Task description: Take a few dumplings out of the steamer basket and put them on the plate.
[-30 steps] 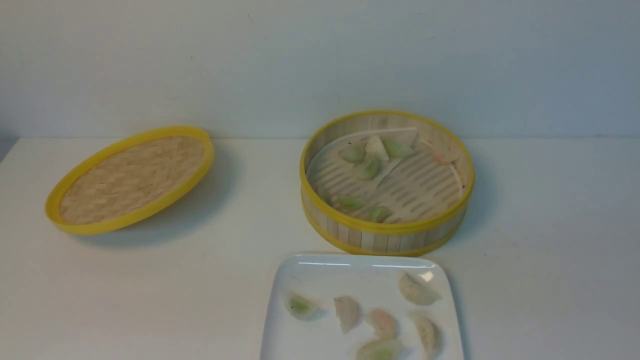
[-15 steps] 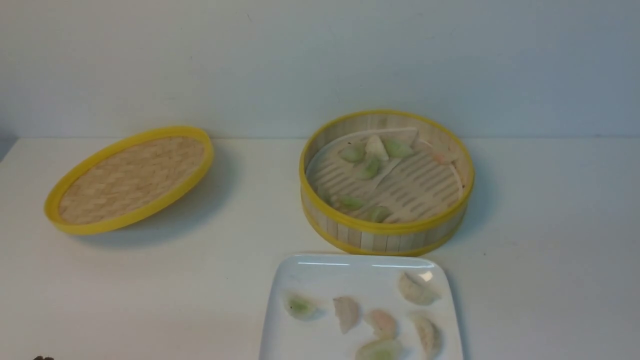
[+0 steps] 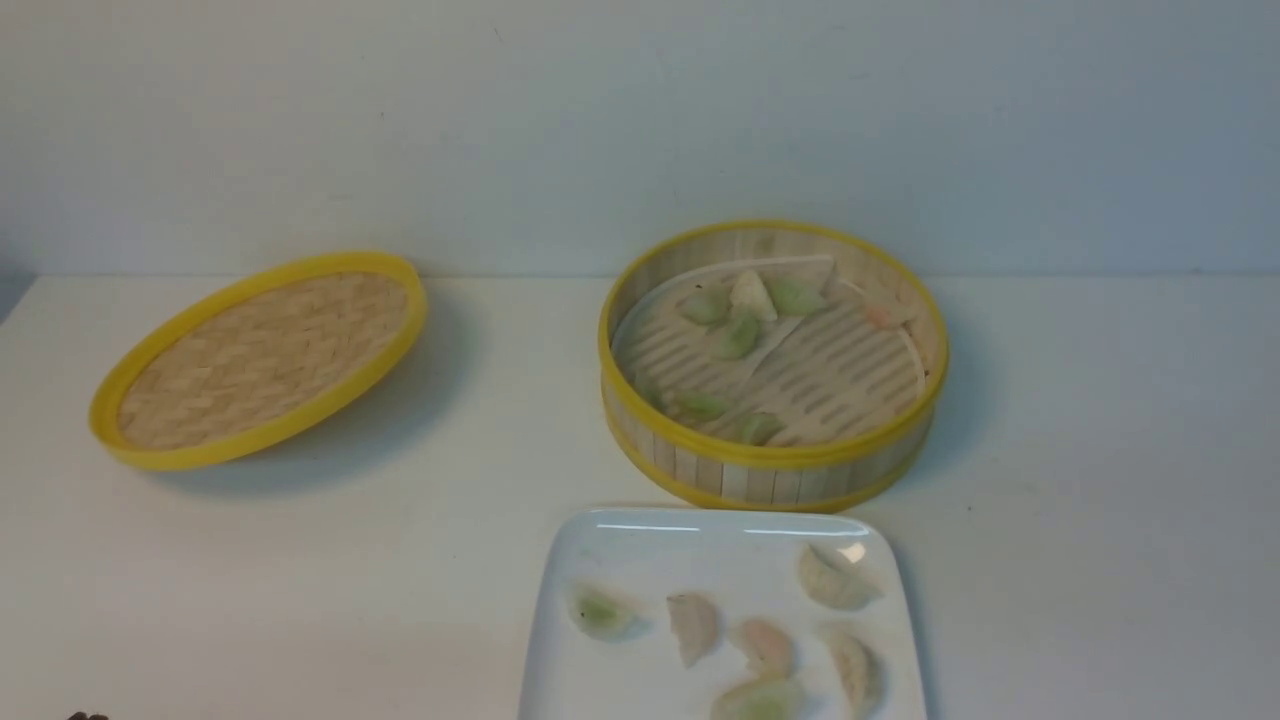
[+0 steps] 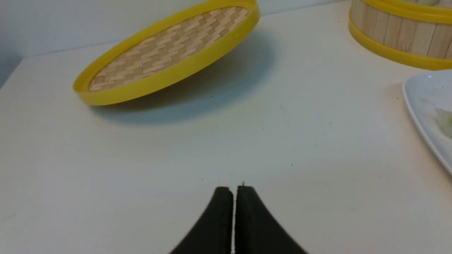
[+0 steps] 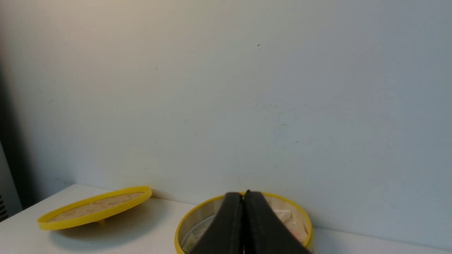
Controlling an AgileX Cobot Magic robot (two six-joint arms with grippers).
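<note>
Nothing shifts except a dark sliver at the front view's lower-left edge: both left gripper (image 4: 233,192) and right gripper (image 5: 243,197) sit clenched and empty, six dumplings (image 3: 765,645) rest on the plate (image 3: 640,540), others in the steamer basket (image 3: 770,460), so transfer looks finished.

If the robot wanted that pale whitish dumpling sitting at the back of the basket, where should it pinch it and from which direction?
From straight above, I'd guess. The whitish dumpling stands like a small peak among green dumplings deep inside the steamer basket, whose tall wall blocks any sideways approach. Pinching across its narrow upper ridge should avoid the neighbours pressed against it. Both end effectors, left and right, are shut and must open first.
</note>
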